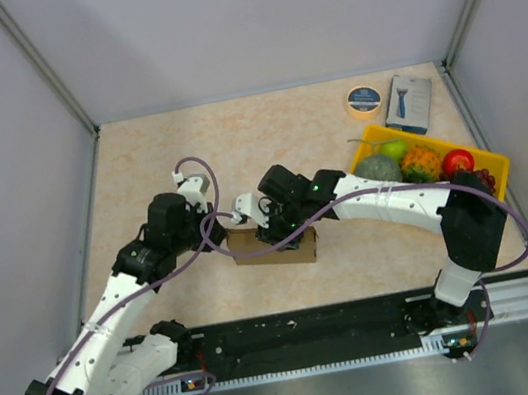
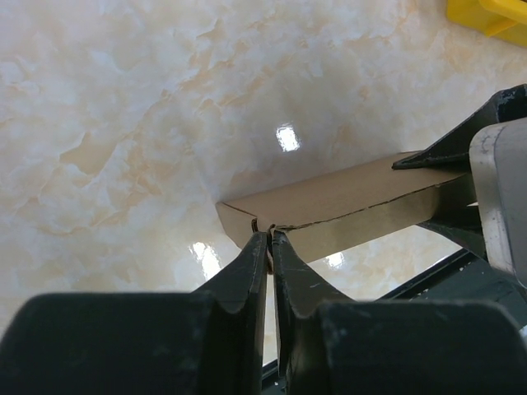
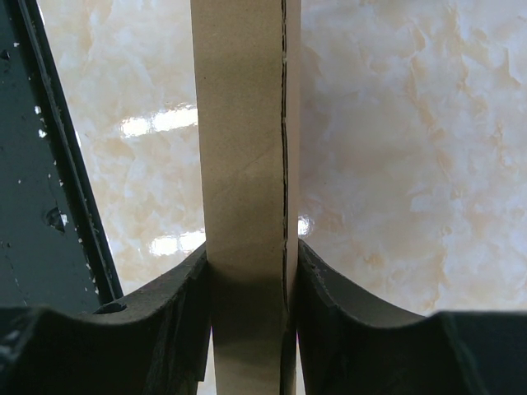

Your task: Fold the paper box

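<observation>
The paper box (image 1: 274,246) is a small brown carton held just above the marble tabletop between both arms. My right gripper (image 1: 285,228) is shut on it from above; in the right wrist view the box (image 3: 243,123) runs upright between the two black fingers (image 3: 165,296), both pressed against its sides. My left gripper (image 1: 222,228) meets the carton's left end. In the left wrist view its tips (image 2: 269,237) pinch a thin cardboard flap at the corner of the box (image 2: 346,202), jaws nearly together. The right gripper's body (image 2: 494,189) shows at the far end.
A yellow tray (image 1: 495,165) with fruit stands at the right. Behind it lie a tape roll (image 1: 363,100) and a blue-and-white retail box (image 1: 408,102). A black rail (image 1: 307,332) runs along the near table edge. Grey walls close in the table on three sides.
</observation>
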{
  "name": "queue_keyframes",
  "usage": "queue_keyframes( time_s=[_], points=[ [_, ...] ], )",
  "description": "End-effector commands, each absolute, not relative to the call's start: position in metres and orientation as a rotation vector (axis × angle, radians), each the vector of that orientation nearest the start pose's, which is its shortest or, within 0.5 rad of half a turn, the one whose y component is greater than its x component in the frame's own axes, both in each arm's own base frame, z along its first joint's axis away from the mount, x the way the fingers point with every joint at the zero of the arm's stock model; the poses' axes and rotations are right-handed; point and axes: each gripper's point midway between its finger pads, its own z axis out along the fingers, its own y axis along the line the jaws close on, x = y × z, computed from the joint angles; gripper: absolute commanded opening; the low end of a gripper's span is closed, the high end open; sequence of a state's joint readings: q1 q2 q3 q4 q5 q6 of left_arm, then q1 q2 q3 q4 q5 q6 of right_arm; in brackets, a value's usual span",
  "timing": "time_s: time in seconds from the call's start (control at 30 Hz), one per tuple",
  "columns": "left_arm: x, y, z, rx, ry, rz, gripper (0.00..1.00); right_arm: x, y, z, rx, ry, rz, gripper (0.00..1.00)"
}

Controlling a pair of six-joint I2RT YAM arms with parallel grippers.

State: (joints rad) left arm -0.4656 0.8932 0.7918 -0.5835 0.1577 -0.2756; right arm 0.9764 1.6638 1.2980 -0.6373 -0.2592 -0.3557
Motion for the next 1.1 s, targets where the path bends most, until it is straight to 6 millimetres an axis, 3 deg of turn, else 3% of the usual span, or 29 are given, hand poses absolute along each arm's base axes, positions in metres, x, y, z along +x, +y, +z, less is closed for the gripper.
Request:
queue_keyframes(
  time_s=[0.0, 0.2, 0.37, 0.47, 0.63, 0.77, 0.83, 0.93, 1.07],
  points=[
    [0.230, -0.167, 0.188, 0.335, 2.227, -0.605, 0.09, 0.201, 0.355, 0.137, -1.648, 1.966, 0.606, 0.40],
    [0.228, -0.168, 0.180, 0.323, 2.244, -0.586, 0.06, 0.200, 0.356, 0.141, -1.638, 1.965, 0.621, 0.44],
    [0.226, -0.164, 0.182, 0.307, 2.228, -0.569, 0.05, 0.201, 0.359, 0.159, -1.531, 1.997, 0.654, 0.68],
    [0.226, -0.163, 0.181, 0.298, 2.228, -0.567, 0.04, 0.207, 0.354, 0.178, -1.380, 2.056, 0.665, 0.77],
    [0.223, -0.165, 0.180, 0.288, 2.235, -0.579, 0.04, 0.207, 0.332, 0.204, -1.123, 2.150, 0.733, 0.86],
    [0.222, -0.165, 0.177, 0.281, 2.241, -0.577, 0.04, 0.210, 0.294, 0.233, -0.812, 2.228, 0.798, 0.89],
    [0.221, -0.165, 0.175, 0.278, 2.243, -0.577, 0.04, 0.207, 0.277, 0.235, -0.696, 2.295, 0.815, 0.88],
    [0.220, -0.165, 0.174, 0.269, 2.251, -0.582, 0.04, 0.194, 0.264, 0.239, -0.561, 2.368, 0.862, 0.80],
    [0.220, -0.167, 0.174, 0.261, 2.256, -0.588, 0.04, 0.179, 0.255, 0.223, -0.420, 2.478, 0.873, 0.51]
  ],
)
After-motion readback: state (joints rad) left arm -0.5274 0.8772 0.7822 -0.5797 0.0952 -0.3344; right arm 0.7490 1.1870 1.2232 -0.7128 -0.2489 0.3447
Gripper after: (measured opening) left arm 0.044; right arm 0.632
